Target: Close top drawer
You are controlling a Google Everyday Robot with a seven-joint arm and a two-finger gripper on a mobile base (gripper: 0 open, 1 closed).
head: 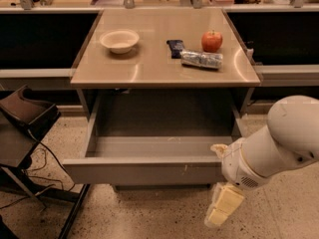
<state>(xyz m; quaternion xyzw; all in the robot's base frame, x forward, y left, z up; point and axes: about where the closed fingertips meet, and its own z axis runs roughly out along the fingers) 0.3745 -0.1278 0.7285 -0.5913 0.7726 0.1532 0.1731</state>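
Drawer out, long axis left-right, front toward camera; claw below its right corner, grip unclear.

We log an office break area: a table, grey counters either side of it, speckled floor beneath; gripper below its front-right corner.

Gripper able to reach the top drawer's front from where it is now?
Probably yes. The gripper hangs low by the right end of the top drawer, just outside its flat front, pointing down. Nothing shows between them; it would need to lift and turn first.
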